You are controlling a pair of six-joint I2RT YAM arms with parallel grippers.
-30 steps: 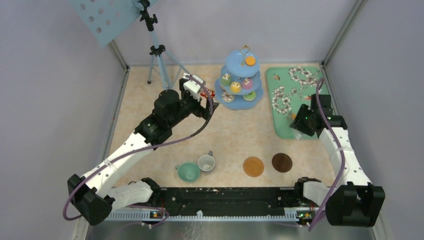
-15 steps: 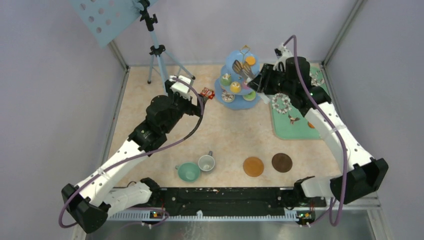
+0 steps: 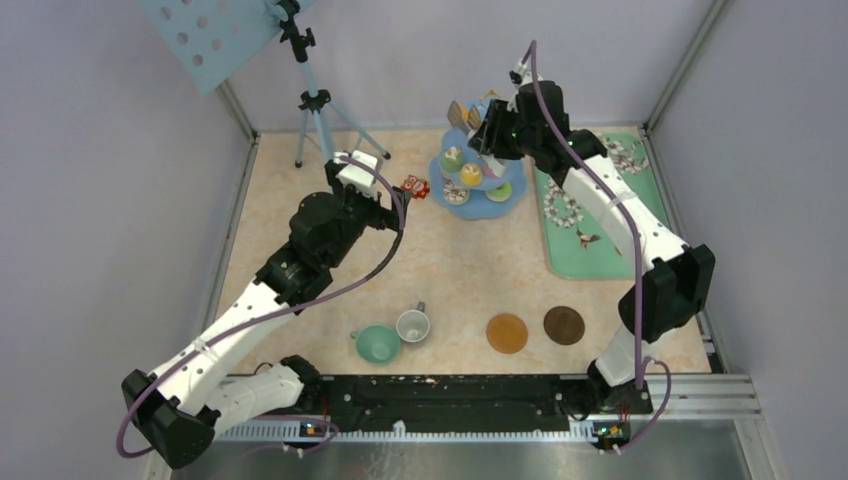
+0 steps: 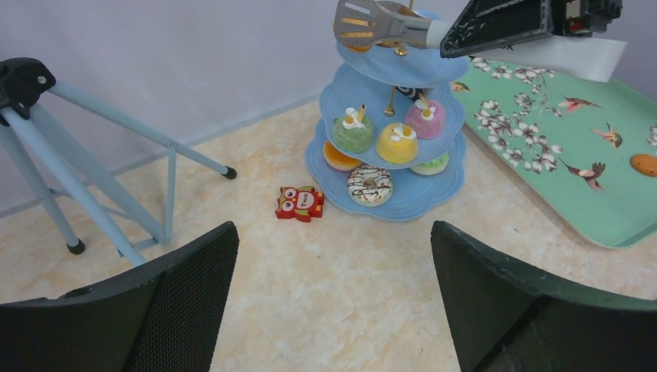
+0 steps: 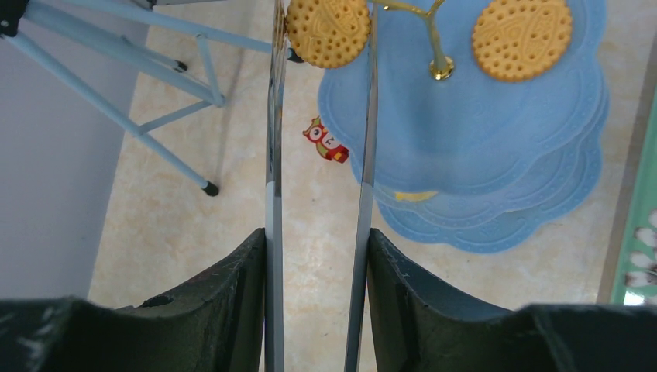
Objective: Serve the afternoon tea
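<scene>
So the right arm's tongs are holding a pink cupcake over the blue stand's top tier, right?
No, the item is wrong: the tongs hold a round orange biscuit over the blue stand's top tier. The right wrist view shows it.

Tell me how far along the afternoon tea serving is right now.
Done: cupcakes and a donut sit on the lower tiers of the stand, and one biscuit lies on its top tier. In hand: the right gripper grips the tongs, which pinch a second biscuit over the top tier. Left: another biscuit lies on the green tray, and the teal cup and grey-white cup stand off the two coasters.
</scene>
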